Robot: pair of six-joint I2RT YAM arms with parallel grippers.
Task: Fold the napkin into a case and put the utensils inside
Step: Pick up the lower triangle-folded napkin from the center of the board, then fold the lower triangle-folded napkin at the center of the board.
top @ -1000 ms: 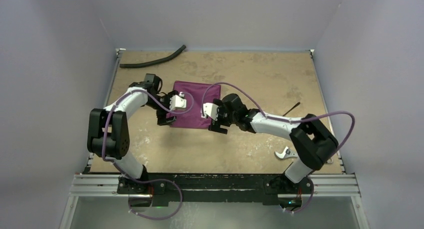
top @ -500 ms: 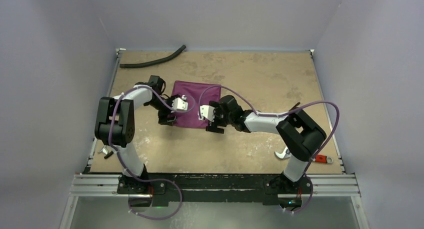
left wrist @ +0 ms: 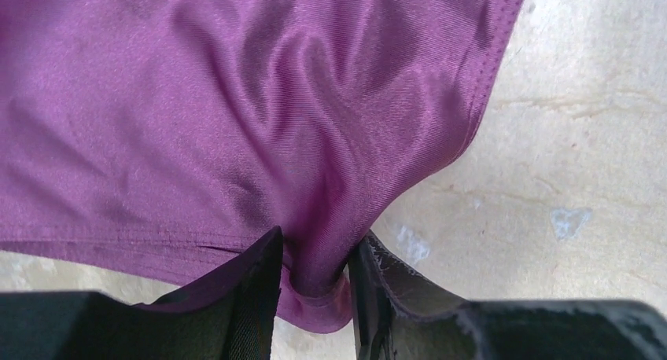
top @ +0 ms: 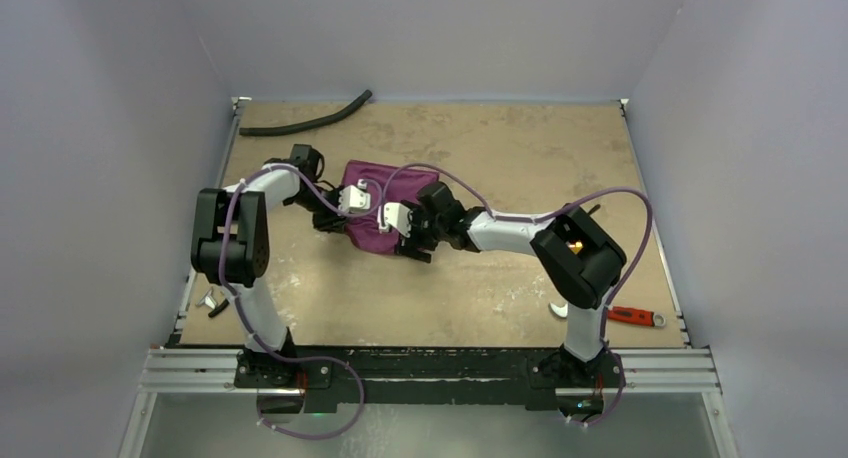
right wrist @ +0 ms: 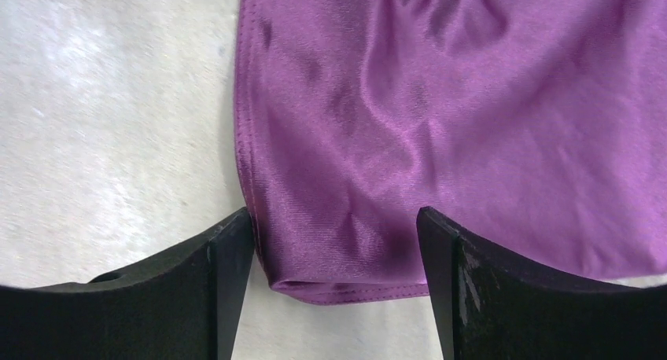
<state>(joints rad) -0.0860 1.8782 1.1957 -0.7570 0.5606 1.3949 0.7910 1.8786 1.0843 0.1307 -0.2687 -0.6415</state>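
The plum-purple napkin (top: 388, 186) lies bunched at mid-table, not a case in shape. My left gripper (top: 336, 222) is at its near-left corner. In the left wrist view the napkin (left wrist: 236, 101) has a fold pinched between the left gripper's (left wrist: 316, 244) black fingers, which are closing on it. My right gripper (top: 411, 244) is at the near-right corner. In the right wrist view the right gripper (right wrist: 334, 218) stands open astride the napkin's (right wrist: 440, 101) hemmed corner. A small silvery fork (top: 212, 300) lies at the table's left edge. The spoon is hidden behind the right arm.
A long black hose (top: 305, 123) lies at the back left. A red-handled tool (top: 632, 316) with silver jaws sits at the near right, beside the right arm's base. Grey walls close in the tan table (top: 500, 148) on three sides.
The right gripper has slid inward along the napkin's near edge. The left one is closing on a fold and the cloth has bunched up. The right jaws have narrowed a little.
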